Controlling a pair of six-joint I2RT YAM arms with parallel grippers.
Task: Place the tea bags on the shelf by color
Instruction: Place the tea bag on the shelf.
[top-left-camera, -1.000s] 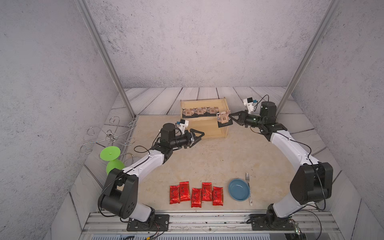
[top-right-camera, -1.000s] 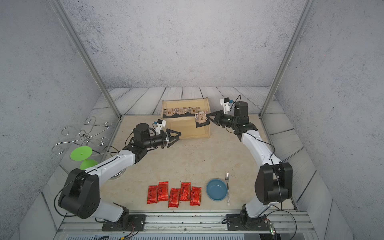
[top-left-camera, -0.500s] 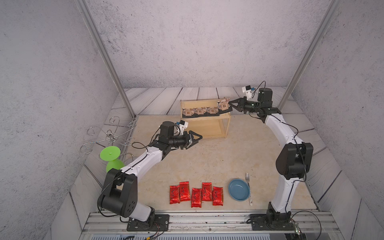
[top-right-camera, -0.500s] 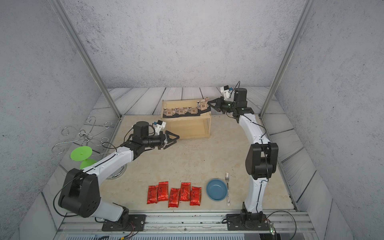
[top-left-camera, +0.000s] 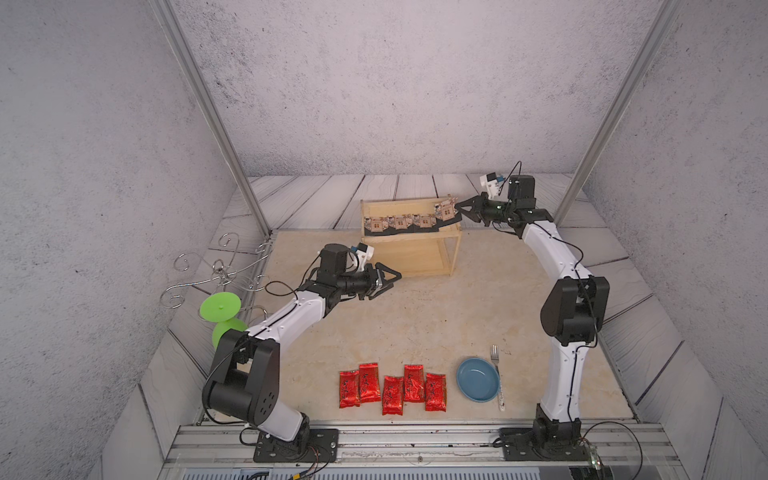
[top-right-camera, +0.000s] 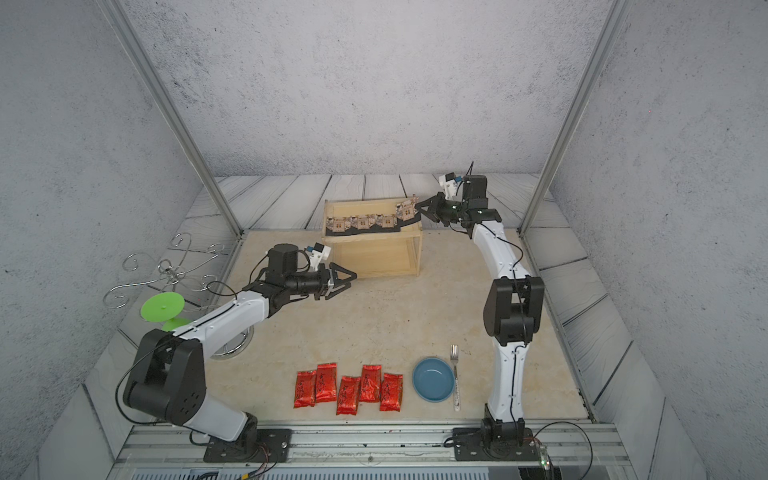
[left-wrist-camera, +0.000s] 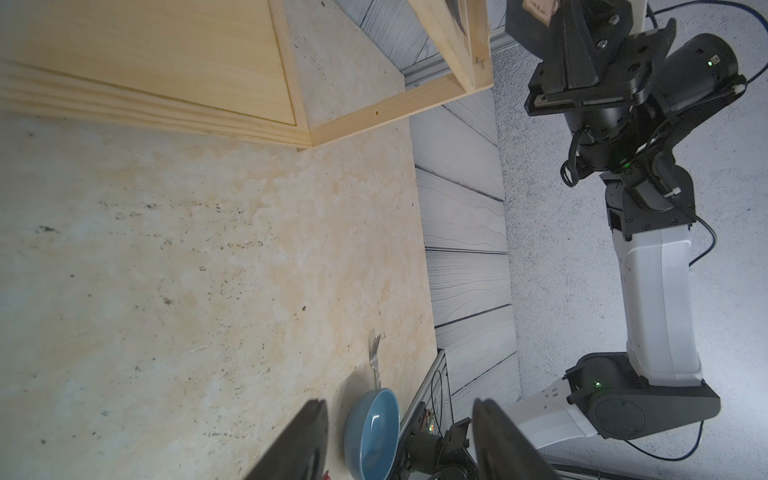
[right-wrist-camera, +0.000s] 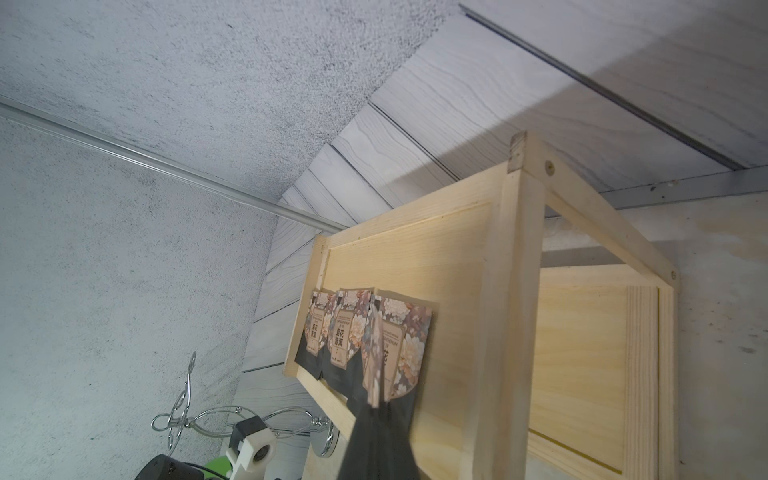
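Moved: right gripper (top-left-camera: 456, 206) carried black tea bag (top-left-camera: 444, 211) up over shelf (top-left-camera: 455, 253) top tier, right end, beside three placed bags (top-left-camera: 399, 222); jaws pinch its edge; probably light, floppy, slippery; left gripper (top-left-camera: 395, 276) parted, empty; red bags (top-left-camera: 392, 388) on table (top-left-camera: 415, 320).

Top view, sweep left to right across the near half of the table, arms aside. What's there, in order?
green disc-shaped object → five red tea bags in a row → blue bowl → fork lying along the bowl's right edge.

lower tier of the shelf (top-left-camera: 411, 257) lies open; black tea bags (top-left-camera: 400, 222) line the top.
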